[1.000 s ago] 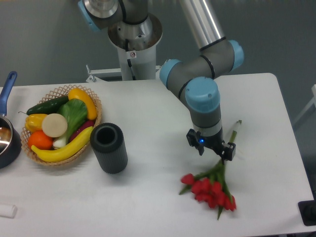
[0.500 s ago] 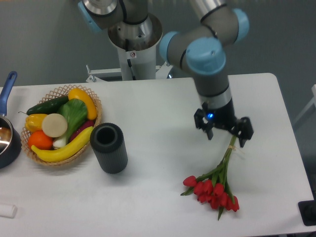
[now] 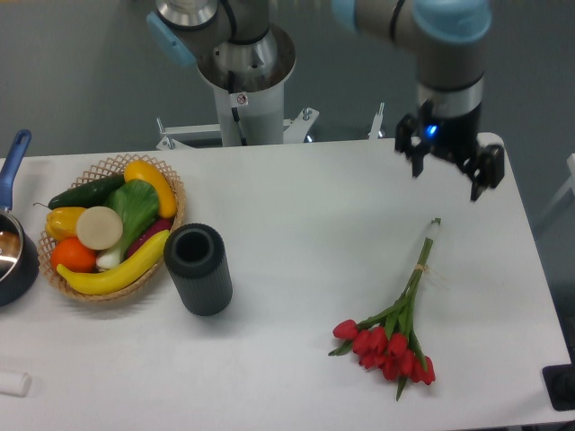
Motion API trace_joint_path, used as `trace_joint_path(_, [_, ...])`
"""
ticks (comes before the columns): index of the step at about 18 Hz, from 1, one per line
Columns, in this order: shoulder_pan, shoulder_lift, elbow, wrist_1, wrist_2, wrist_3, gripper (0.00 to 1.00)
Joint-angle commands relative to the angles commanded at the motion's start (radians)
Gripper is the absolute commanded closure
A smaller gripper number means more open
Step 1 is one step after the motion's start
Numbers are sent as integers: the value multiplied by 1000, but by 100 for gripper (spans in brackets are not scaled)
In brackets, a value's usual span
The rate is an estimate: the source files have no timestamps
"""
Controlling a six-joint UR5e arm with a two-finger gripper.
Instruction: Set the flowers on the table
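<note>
While your arm hung above the far right corner, the table [image 3: 296,224] carried everything else, so take the black cylinder [image 3: 199,268] near its middle-left as your marker. Far to the left of the cylinder, at the table's edge, you had a dark pot [image 3: 13,256] with a blue handle. Just left of the cylinder, touching or nearly so, sat the wicker basket [image 3: 114,226] with a banana, cucumber, orange, yellow peppers and a leafy green in it. Well to the right of the cylinder and a little nearer the front edge, the flowers [image 3: 396,321] lay flat on the white surface, red heads toward the front, bound green stems running up and to the right. Farther right and toward the back from the cylinder, your gripper [image 3: 451,166] was raised clear of the stems, its two fingers spread wide with nothing between them.
</note>
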Motion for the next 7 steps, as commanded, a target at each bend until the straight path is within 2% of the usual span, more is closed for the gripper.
trace_joint_path(3, [62,15,0,-46,-6,161,0])
trace_joint_path(7, [76,19,-2,-46,-8,180,0])
